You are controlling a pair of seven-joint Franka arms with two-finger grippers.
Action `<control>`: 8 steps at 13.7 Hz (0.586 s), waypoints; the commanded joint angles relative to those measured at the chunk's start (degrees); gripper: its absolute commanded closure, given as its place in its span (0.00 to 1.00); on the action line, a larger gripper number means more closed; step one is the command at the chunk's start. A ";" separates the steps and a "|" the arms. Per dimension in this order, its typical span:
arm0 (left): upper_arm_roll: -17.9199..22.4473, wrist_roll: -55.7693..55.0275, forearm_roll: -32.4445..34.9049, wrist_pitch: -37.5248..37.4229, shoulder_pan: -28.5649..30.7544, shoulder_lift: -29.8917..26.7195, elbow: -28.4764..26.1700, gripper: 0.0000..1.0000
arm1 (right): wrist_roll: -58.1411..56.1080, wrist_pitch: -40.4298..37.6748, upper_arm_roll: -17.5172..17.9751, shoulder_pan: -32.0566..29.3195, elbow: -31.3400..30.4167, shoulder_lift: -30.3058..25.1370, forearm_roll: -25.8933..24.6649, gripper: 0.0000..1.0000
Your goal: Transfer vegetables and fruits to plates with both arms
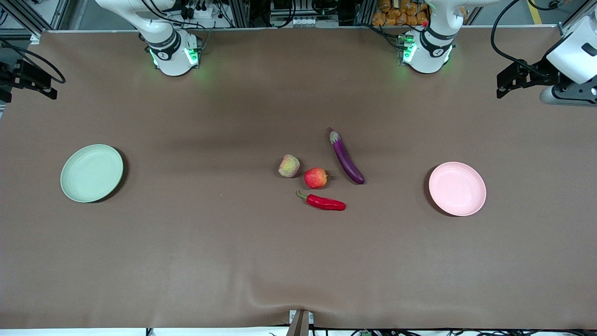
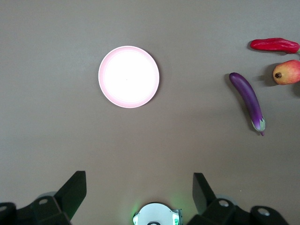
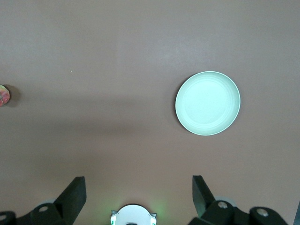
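The purple eggplant [image 1: 346, 156], red chili [image 1: 324, 202], red apple [image 1: 315, 178] and bumpy yellow-green fruit [image 1: 289, 165] lie close together mid-table. The pale green plate [image 1: 92, 173] sits toward the right arm's end and the pale pink plate [image 1: 457, 188] toward the left arm's end; both are bare. My left gripper [image 2: 139, 180] is open and empty, high over the table above the pink plate [image 2: 128, 76], with the eggplant [image 2: 247, 99], chili [image 2: 274, 44] and apple [image 2: 286, 72] off to one side. My right gripper [image 3: 139, 183] is open and empty, high above the green plate [image 3: 207, 103].
The brown cloth covers the whole table. The arm bases [image 1: 172, 51] [image 1: 426, 46] stand along the edge farthest from the front camera. The bumpy fruit [image 3: 3, 95] just shows at the rim of the right wrist view.
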 commanded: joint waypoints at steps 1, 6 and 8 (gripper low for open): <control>-0.60 1.76 0.43 -0.15 0.78 -0.20 0.37 0.00 | -0.32 -0.07 0.21 -0.50 -0.06 -0.36 0.08 0.00; -0.60 0.36 0.43 -0.06 0.60 0.24 0.63 0.00 | -0.23 -0.16 0.30 -0.50 -0.15 -0.36 0.08 0.00; -0.95 -0.87 0.35 0.03 0.52 0.50 0.63 0.00 | -0.23 -0.24 0.21 -0.41 -0.15 -0.36 0.08 0.00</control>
